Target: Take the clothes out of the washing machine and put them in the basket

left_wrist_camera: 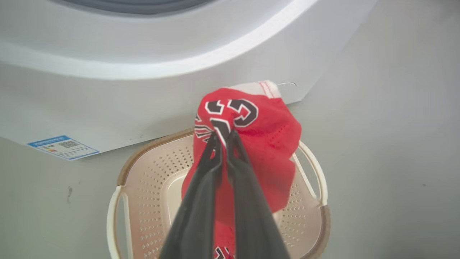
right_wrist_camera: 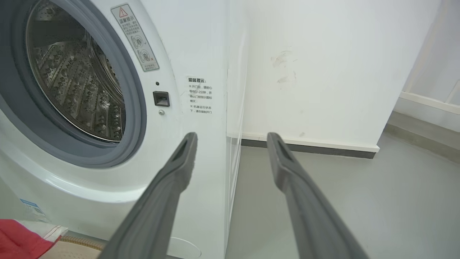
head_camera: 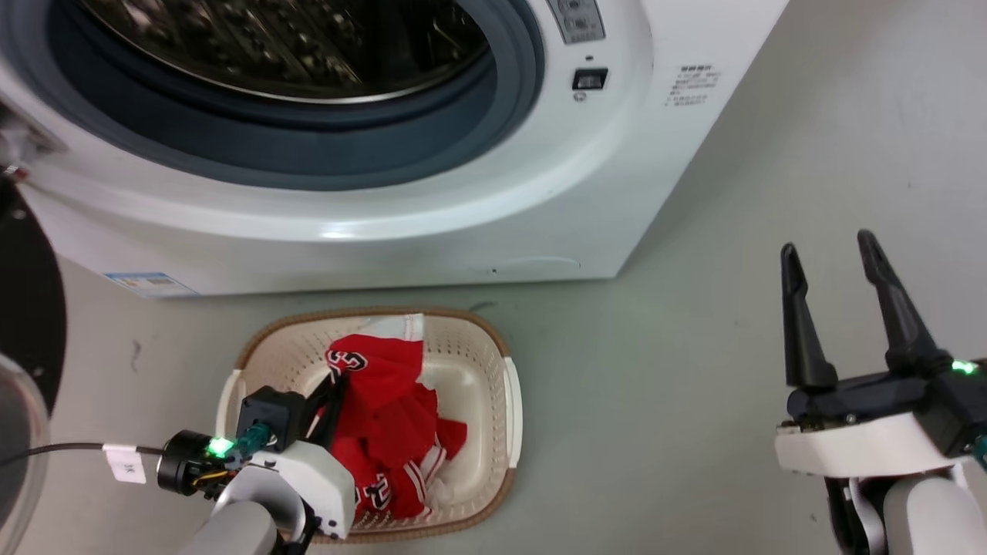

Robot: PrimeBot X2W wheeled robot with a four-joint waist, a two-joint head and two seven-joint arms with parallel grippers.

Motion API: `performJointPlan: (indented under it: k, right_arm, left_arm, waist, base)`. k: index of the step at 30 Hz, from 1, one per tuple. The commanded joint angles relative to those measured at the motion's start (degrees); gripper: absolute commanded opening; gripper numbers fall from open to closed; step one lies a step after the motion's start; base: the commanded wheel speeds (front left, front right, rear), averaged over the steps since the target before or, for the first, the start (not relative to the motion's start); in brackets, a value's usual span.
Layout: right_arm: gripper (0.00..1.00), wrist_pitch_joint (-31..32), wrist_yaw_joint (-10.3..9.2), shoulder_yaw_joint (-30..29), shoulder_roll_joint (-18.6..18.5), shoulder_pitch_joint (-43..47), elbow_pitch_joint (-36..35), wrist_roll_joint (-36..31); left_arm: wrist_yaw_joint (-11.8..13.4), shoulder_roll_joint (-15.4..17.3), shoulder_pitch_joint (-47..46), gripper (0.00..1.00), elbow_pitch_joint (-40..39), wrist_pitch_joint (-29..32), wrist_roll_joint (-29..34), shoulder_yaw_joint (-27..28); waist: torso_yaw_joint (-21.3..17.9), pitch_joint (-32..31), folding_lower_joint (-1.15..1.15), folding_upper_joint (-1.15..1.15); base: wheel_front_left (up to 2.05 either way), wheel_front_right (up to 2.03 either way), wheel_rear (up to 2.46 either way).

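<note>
On the grey floor (head_camera: 655,401) just in front of the washing machine (head_camera: 463,223) stands the basket (head_camera: 470,351), cream with a brown rim and perforated walls, its far edge close to the foot of the machine's white front. Red clothes (head_camera: 385,416) lie heaped inside it, with white-striped trim showing toward the near side and a pale hem reaching up by the far rim. The left claw (left_wrist_camera: 223,138) is over the basket with its two dark fingers pressed together on a bunched fold of red mesh fabric that bears black-and-white lettering. The fold stands up above the rim while the rest of the cloth hangs down into the basket, though where the pinched piece ends and the heap beneath begins is hard to make out. The right claw (head_camera: 826,245) hovers well apart to the right over bare floor — its fingers spread wide, holding nothing. Above, the machine's round port is open: a grey rubber ring surrounds the perforated steel drum (head_camera: 308,38), and the black-framed door (head_camera: 31,308) is swung out at the left edge of the head view. A blue sticker (head_camera: 150,284) sits low on the machine's front, and the right wrist view shows a white wall (right_wrist_camera: 323,72) beside the washer.
</note>
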Motion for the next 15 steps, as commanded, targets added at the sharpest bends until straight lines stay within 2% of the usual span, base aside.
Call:
performJointPlan:
  k: [1,6,15]
  right_arm:
    - [1.0,-0.1,-0.04,-0.1,0.1,-1.6,-0.5,0.4]
    - [1.0,-0.1,-0.04,-0.4,0.1,-4.4,-1.3,1.3]
    - [1.0,-0.1,-0.04,-0.7,0.1,-9.2,-2.9,2.4]
  left_arm:
    - [-0.6,-0.6,-2.2,0.0,3.9,-0.7,0.7,-0.2]
    - [-3.4,-3.8,-8.3,0.0,16.2,-1.5,1.2,-1.0]
    - [-7.4,-8.3,-21.2,0.0,36.6,0.6,3.6,-3.9]
  waist:
    - [-2.3,5.2,-0.01,0.0]
    - [-3.9,11.0,-0.01,0.0]
    - [-5.9,22.1,-0.01,0.0]
  base:
    - [0.0,0.0,0.0]
    - [0.0,0.0,0.0]
    - [0.0,0.0,0.0]
